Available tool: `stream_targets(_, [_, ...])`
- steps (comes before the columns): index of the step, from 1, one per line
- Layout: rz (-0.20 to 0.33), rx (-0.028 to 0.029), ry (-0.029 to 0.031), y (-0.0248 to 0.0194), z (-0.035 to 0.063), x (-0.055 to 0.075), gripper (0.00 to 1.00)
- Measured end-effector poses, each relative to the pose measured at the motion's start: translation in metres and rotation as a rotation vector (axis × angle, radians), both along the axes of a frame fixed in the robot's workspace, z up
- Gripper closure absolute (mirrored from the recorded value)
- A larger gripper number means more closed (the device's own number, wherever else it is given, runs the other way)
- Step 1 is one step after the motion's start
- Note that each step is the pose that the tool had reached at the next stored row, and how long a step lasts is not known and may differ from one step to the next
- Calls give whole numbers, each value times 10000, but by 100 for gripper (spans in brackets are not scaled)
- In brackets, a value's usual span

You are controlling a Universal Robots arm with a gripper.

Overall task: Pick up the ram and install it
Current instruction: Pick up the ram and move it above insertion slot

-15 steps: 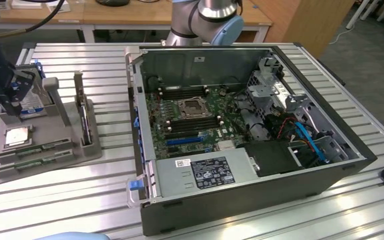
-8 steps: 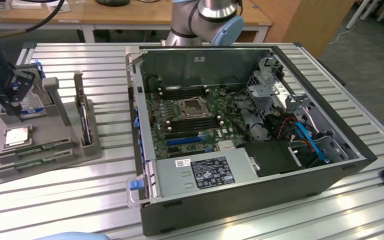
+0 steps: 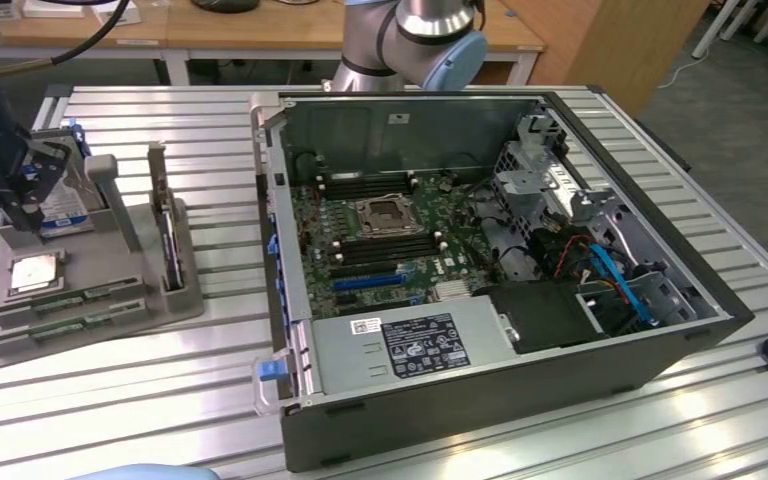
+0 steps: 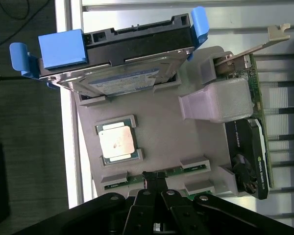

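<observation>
Exterior view: at the exterior view's left edge, the dark end effector (image 3: 27,200) hangs half cut off by the frame, its fingers hard to make out. It hangs over a grey plastic parts holder (image 3: 37,350) on the slatted metal surface (image 3: 131,410). The long, thin green ram stick (image 3: 88,297) stands on edge in a holder slot, lower down and clear of the end effector, just beside a square silver CPU chip (image 3: 35,272). An open black computer tower (image 3: 491,400) lies at the exterior view's right.

Wrist view: the end effector (image 4: 154,178) has its black fingers pinched together, gripping nothing. Their tips line up over the middle of the ram stick (image 4: 179,170), hiding that part. The stick sits in its slot between the CPU chip (image 4: 116,142) and a second green stick (image 4: 206,195), which is largely covered by the end effector.
</observation>
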State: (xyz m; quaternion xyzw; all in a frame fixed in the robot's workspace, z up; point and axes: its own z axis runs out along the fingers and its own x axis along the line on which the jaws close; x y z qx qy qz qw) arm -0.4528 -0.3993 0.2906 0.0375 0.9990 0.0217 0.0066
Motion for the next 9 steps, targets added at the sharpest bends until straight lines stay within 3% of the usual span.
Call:
stream_targets(3, [0,0,0,0,0,0,89])
stream_targets(7, [-1,0,0,0,0,0,71])
stream_targets(9, [0,0,0,0,0,0,71])
